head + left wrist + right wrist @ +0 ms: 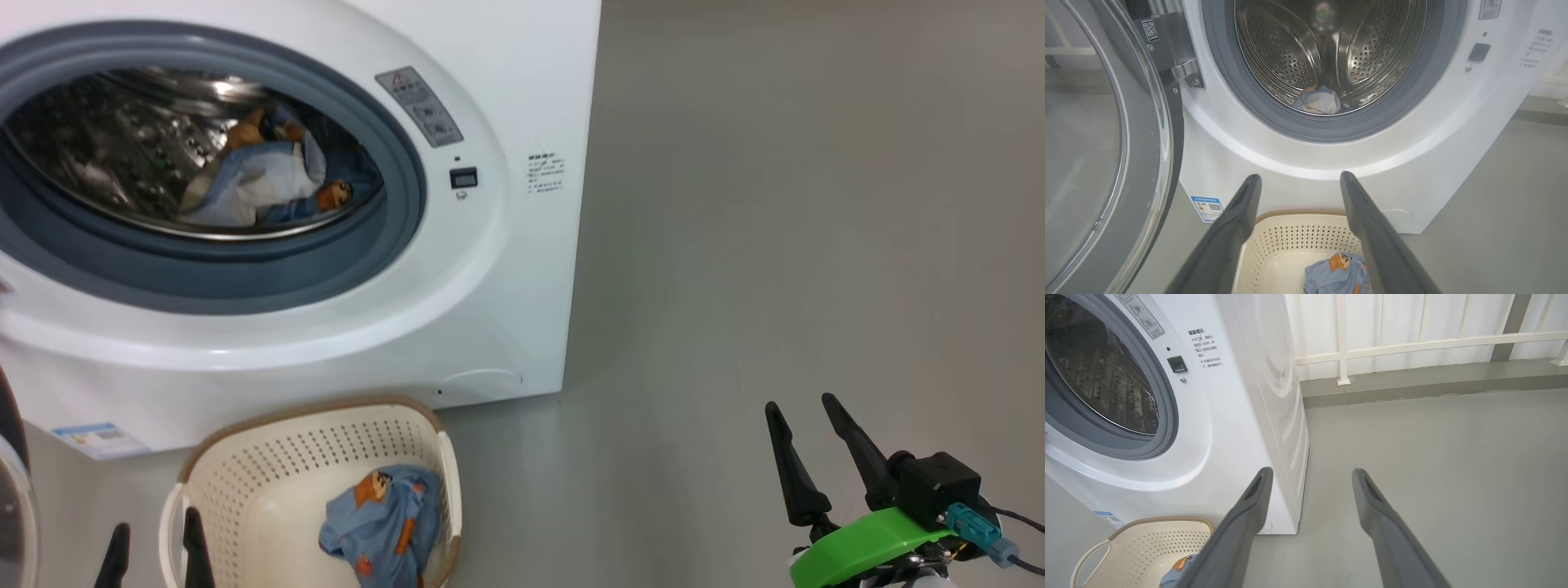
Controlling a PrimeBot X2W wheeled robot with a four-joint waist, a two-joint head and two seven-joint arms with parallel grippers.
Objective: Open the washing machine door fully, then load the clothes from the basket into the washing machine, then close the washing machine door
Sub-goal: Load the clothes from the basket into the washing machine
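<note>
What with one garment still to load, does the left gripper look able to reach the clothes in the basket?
Probably yes: the left gripper hangs open by the basket, the clothes lie uncovered at its bottom, and nothing stands between them. The washing machine door is swung aside to the left.

The head view looks forward and down from above, near the white washing machine (506,269), with the basket (269,465) at its bottom edge. The left wrist view sits lower and closer, facing straight into the drum (1331,53) along the left gripper (1300,175), the basket just beneath. The right wrist view stands to the machine's right, facing its front corner at a slant past the right gripper (1311,470) toward floor (1433,449) and a white railing (1412,345); all three share the drum opening and basket.
</note>
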